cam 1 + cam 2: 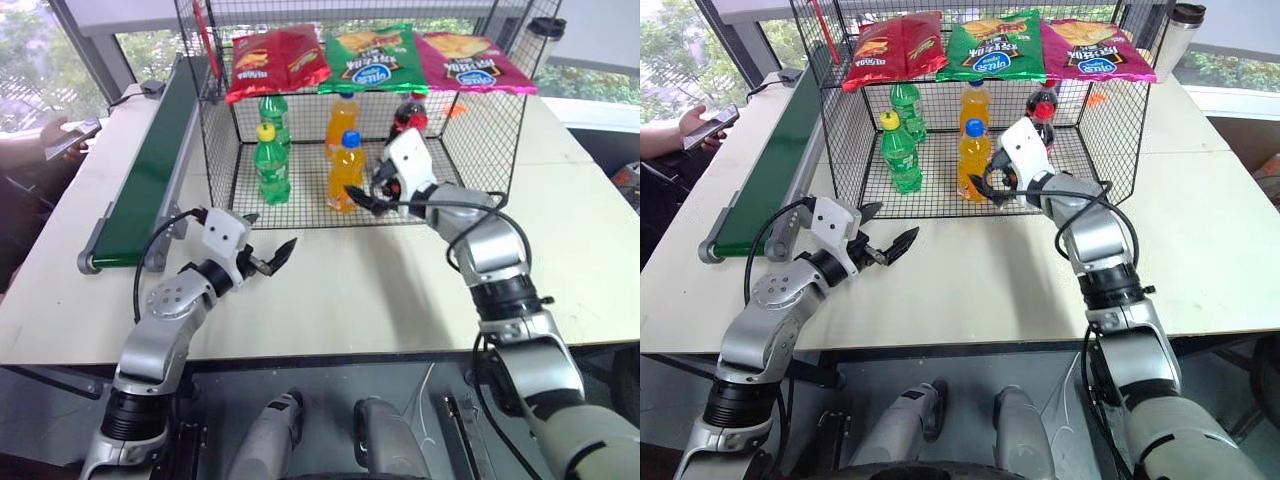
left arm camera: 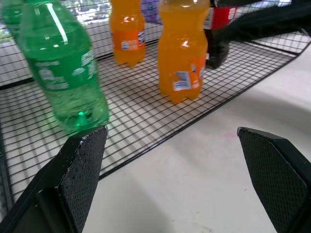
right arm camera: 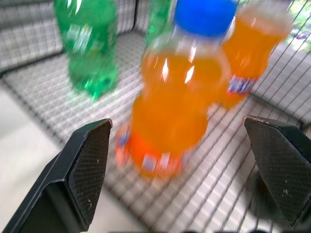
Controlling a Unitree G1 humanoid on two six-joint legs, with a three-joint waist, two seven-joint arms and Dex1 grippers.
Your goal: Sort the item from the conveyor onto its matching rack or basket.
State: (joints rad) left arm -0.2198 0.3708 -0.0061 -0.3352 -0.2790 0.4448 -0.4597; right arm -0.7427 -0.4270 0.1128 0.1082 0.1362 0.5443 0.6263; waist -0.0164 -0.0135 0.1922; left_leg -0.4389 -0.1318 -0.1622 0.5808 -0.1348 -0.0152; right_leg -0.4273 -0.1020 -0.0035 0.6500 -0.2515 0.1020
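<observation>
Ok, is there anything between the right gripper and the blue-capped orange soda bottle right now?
Nothing visible. The right gripper is open just in front of the blue-capped orange bottle, which stands upright on the mesh floor of the black wire cage, near its open front edge.

Head stereo pair looks down over white table; wrist cameras sit close, facing black wire-mesh cage [image 1: 470,150] at 12 o'clock, shared by all.
</observation>
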